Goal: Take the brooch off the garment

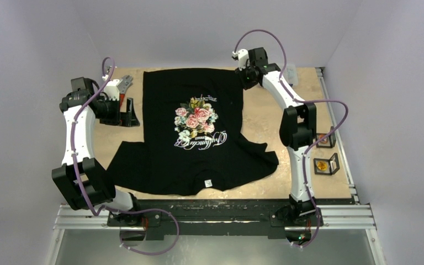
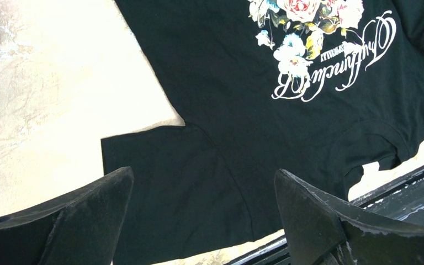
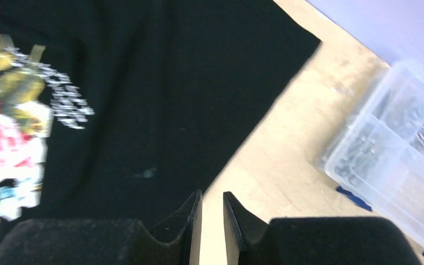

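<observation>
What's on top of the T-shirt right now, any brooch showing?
On the T-shirt only the rose print, white lettering and neck label show. No brooch is clear; a pale speck is too blurred. It covers the table beneath.

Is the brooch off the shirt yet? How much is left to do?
Done: the T-shirt lies spread flat on the table, and no brooch shows on it in any view. In hand: nothing; the left gripper is open, facing a sleeve, and the right gripper is nearly shut and empty by the shirt's far corner. Left: finding the brooch, if it is pinned somewhere hidden.
</observation>
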